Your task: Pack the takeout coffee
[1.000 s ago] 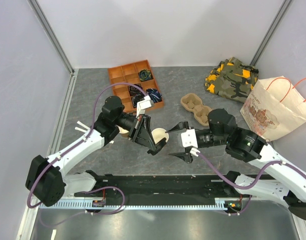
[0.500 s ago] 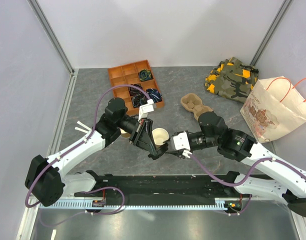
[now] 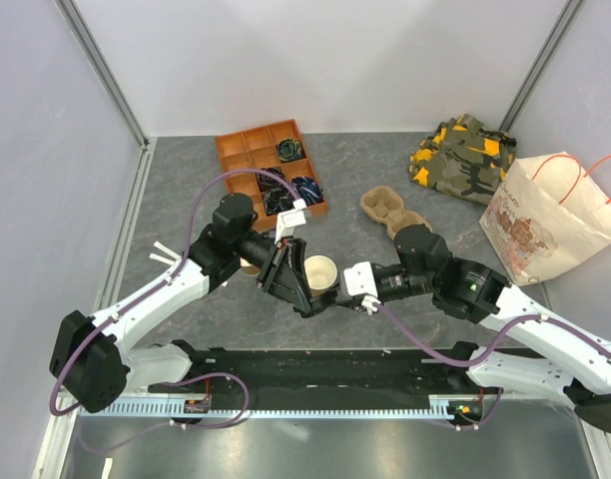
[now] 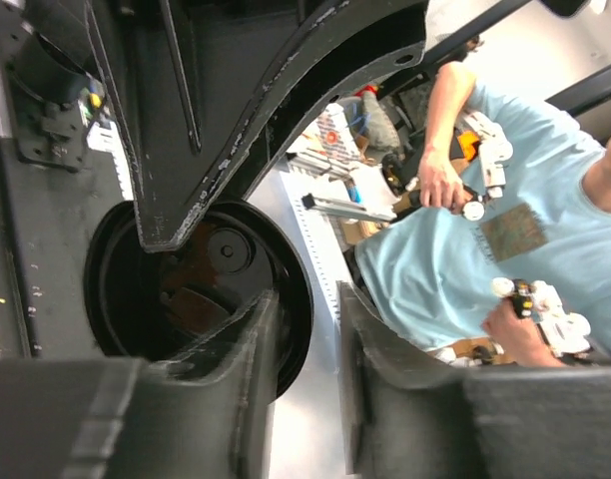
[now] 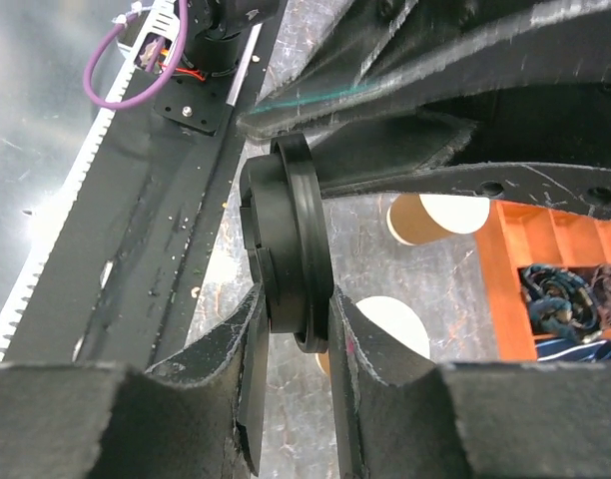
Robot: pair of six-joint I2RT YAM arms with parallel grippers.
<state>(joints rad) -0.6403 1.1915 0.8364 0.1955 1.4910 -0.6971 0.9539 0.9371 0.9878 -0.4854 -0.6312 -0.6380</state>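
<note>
A round black plastic lid (image 5: 291,249) hangs edge-on above the table, and my right gripper (image 5: 298,299) is shut on its rim from both sides. My left gripper (image 4: 307,299) stands slightly open at the same lid (image 4: 206,269); the rim still lies in the gap between the fingers. In the top view both grippers meet over the table's near middle, left (image 3: 307,297) and right (image 3: 333,296). A tan paper cup (image 3: 320,271) with no lid stands just behind them. The takeout coffee, a cup with its lid on, is not in view.
A second lidless tan cup (image 3: 248,266) sits half hidden under the left arm. The brown pulp carrier (image 3: 390,215) lies behind the right arm. An orange divided tray (image 3: 236,150), a camouflage cloth (image 3: 463,150) and a paper bag (image 3: 550,215) stand at the back and right.
My right gripper moved down to the lid and shut on it. My left gripper's jaws have come apart around the lid's rim.
</note>
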